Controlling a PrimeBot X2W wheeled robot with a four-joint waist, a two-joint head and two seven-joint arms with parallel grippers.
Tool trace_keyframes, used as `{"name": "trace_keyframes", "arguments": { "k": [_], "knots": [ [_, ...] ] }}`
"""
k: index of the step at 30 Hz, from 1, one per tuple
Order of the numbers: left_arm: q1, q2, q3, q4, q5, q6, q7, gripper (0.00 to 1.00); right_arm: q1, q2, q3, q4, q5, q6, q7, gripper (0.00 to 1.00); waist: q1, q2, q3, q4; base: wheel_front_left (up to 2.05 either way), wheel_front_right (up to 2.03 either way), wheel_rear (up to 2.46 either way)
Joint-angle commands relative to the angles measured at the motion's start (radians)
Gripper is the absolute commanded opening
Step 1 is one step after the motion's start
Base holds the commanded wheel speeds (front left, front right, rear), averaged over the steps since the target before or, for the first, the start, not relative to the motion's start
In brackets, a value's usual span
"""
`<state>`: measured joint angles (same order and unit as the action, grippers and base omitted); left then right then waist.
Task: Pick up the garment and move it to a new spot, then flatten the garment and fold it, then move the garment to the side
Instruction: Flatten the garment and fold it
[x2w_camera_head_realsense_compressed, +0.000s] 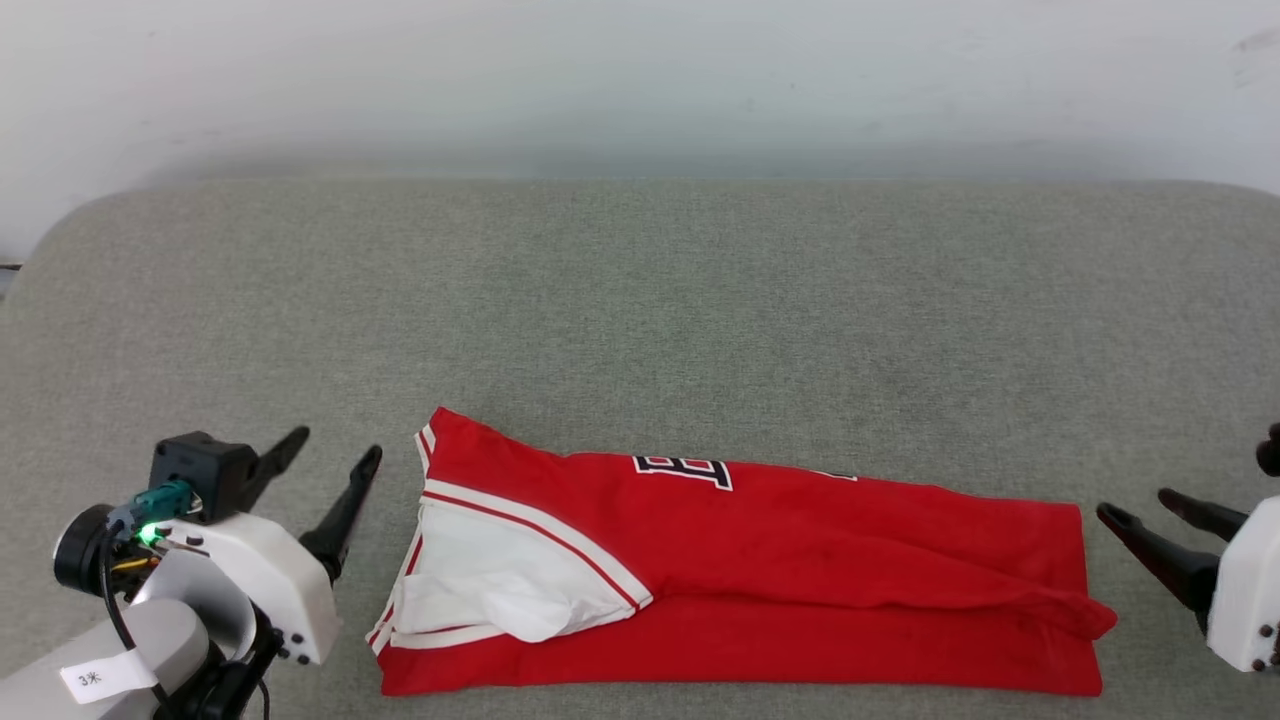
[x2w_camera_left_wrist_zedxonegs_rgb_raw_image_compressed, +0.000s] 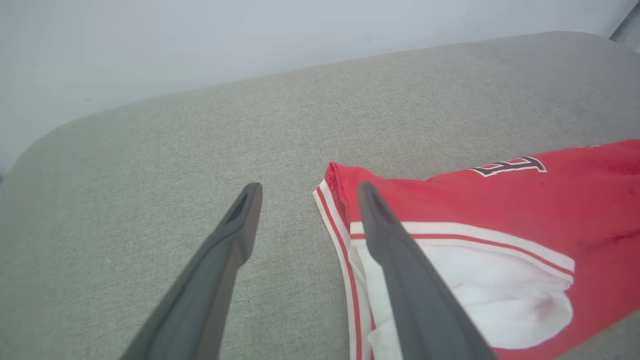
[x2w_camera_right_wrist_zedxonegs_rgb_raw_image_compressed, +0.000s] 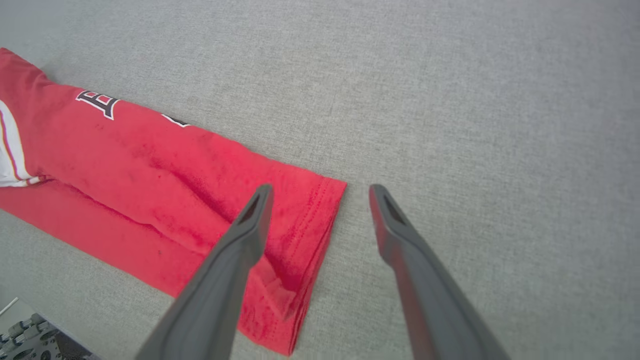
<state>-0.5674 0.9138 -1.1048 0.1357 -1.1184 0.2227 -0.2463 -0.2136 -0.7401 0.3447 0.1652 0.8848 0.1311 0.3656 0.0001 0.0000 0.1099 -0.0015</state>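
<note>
Fabric of a grey weave covers the broad surface that reaches back to a pale wall. The garment lies on its near middle, folded lengthwise into a long red strip running left to right. Its white sleeve, edged with red-and-white trim, is tucked onto the left end, and the stitched hem closes the right end. Dark lettering sits on the far edge, partly lost in the fold and showing parts of at least two letters. The left gripper hovers just left of the sleeve end with its jaws spread wide and nothing between them. Seen from its own wrist, one finger crosses in front of the garment without gripping it. The right gripper stands just right of the hem, clear of it, jaws likewise wide apart and empty. From its wrist the garment stretches away to the left.
</note>
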Motion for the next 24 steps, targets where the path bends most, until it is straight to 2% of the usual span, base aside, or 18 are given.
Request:
{"name": "trace_keyframes", "arguments": {
  "k": [1,3,7,12,18,24],
  "knots": [
    [0.018,-0.008,0.026,-0.012,0.017,0.028,-0.012,1.0,0.021,-0.006,-0.012,0.001,0.019,-0.001,0.023,1.0,-0.0001,0.0,0.001,0.006,0.0,0.0,0.0],
    [0.041,-0.02,0.073,-0.026,0.043,0.071,-0.018,1.0,0.033,-0.012,-0.033,0.01,0.043,-0.001,0.071,1.0,-0.0001,0.0,0.004,0.016,0.0,0.0,0.0],
    [0.108,-0.075,0.237,-0.072,0.162,0.147,-0.02,1.0,0.049,-0.009,-0.077,0.034,0.067,-0.001,0.158,1.0,-0.0001,0.0,0.014,0.037,0.0,0.0,0.0],
    [0.23,-0.156,0.43,-0.122,0.336,0.194,-0.02,1.0,0.06,0.02,-0.118,0.054,0.071,-0.001,0.233,1.0,-0.0001,0.0,0.031,0.067,0.0,0.0,0.0],
    [0.359,-0.273,0.616,-0.161,0.524,0.198,-0.02,1.0,0.064,0.069,-0.15,0.082,0.051,-0.001,0.299,1.0,-0.0001,0.0,0.052,0.102,0.0,0.0,0.0],
    [0.463,-0.393,0.762,-0.177,0.67,0.155,-0.02,1.0,0.077,0.108,-0.157,0.099,0.022,-0.001,0.331,1.0,-0.0001,0.0,0.077,0.132,0.0,0.0,0.0]
  ]
}}
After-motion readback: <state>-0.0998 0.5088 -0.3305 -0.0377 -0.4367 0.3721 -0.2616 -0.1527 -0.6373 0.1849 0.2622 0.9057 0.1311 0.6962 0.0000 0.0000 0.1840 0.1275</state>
